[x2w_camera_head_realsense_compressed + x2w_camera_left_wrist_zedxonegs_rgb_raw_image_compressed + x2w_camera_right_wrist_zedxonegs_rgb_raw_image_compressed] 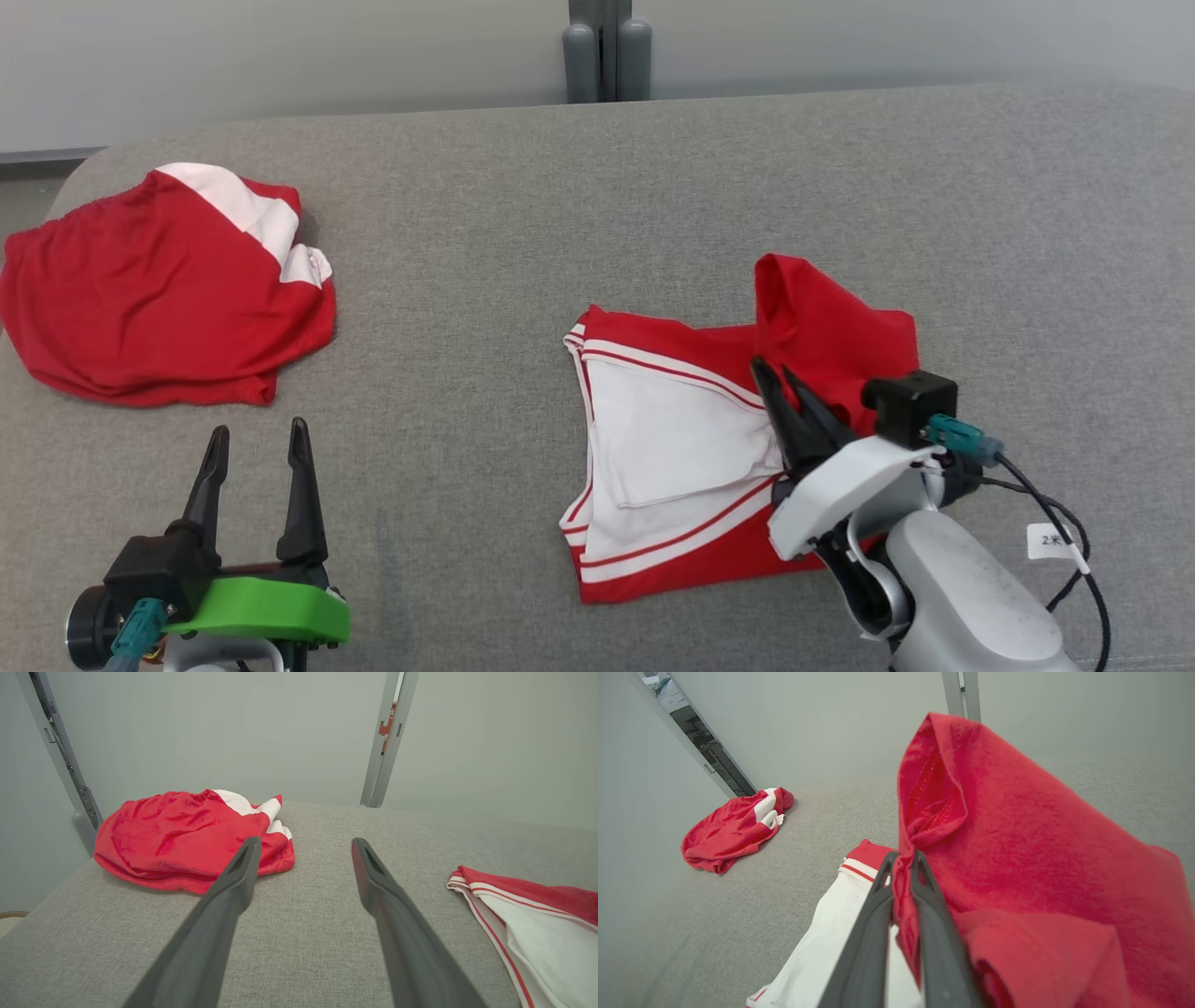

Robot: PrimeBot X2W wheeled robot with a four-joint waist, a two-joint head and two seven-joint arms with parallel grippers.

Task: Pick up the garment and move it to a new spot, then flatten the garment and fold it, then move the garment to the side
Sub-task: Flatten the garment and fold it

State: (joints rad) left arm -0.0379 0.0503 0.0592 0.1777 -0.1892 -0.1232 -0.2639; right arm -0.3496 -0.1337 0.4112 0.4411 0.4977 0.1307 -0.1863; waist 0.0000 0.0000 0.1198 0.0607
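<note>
The garment (pixel 672 439), red with white panels and stripes, lies right of centre on the grey upholstered surface (pixel 523 215). A raised fold of its red right-hand part is pinched between the closed jaws of the right gripper (pixel 773 371). The left gripper (pixel 260 431) hangs at the near left, jaws wide apart and empty, well apart from it; a second red garment (pixel 159 299) lies at the far left.

L arm (pixel 224 611) low w/ jaws spread wide; R arm (pixel 971 597) angled fwd, jaws pinching garment (pixel 1017 858).
</note>
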